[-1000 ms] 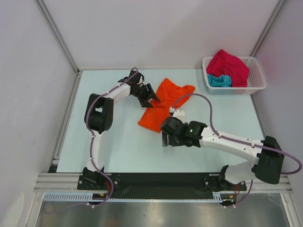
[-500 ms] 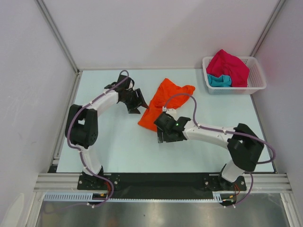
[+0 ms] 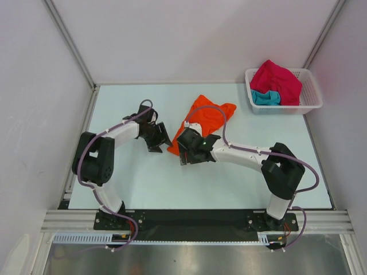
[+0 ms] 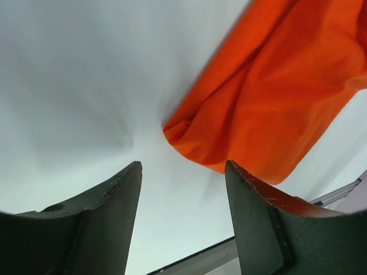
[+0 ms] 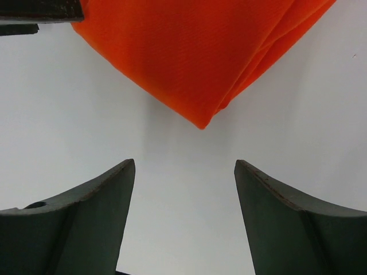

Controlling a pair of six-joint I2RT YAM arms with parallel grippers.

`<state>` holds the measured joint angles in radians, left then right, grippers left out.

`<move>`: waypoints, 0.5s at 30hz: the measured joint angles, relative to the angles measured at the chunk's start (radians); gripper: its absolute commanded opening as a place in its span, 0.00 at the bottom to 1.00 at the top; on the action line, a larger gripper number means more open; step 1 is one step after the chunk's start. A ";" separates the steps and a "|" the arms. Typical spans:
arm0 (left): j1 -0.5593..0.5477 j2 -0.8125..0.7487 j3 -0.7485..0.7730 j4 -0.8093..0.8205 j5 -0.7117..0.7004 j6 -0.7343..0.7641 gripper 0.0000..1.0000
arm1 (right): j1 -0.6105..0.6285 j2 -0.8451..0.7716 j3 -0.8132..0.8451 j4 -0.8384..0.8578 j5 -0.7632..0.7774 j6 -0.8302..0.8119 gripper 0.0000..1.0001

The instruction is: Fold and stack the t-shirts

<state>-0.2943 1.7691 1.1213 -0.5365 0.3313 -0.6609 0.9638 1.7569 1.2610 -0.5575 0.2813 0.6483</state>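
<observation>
A bright orange t-shirt [image 3: 205, 117] lies crumpled in the middle of the table. My left gripper [image 3: 160, 143] is open just left of the shirt's near corner, with only bare table between its fingers. In the left wrist view the orange t-shirt [image 4: 269, 103] lies ahead and to the right of the left gripper [image 4: 183, 169]. My right gripper [image 3: 182, 153] is open at the other near corner. In the right wrist view the t-shirt's pointed corner [image 5: 200, 123] sits just beyond the right gripper [image 5: 184, 166]. A crimson-pink t-shirt [image 3: 279, 79] and a teal t-shirt [image 3: 265, 97] are in the basket.
The white lattice basket [image 3: 314, 102] stands at the back right corner of the table. Metal frame rails run along the table's left edge [image 3: 80, 143] and near edge. The two grippers are close together at the shirt's near corners.
The left gripper has drawn back off the shirt's left edge toward the near left. The right gripper has swung down and left to the shirt's near-right corner. The shirt has not moved.
</observation>
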 measured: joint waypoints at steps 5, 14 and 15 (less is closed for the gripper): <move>0.000 0.023 -0.009 0.047 0.000 0.000 0.65 | -0.022 0.037 0.015 0.003 -0.004 -0.022 0.76; 0.000 0.061 -0.004 0.078 0.005 -0.002 0.65 | -0.071 0.138 0.111 0.003 -0.006 -0.074 0.75; 0.000 0.064 0.000 0.079 0.006 -0.002 0.65 | -0.074 0.150 0.123 0.008 -0.006 -0.079 0.75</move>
<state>-0.2943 1.8332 1.1210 -0.4576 0.3378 -0.6628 0.8894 1.9068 1.3838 -0.5491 0.2752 0.5690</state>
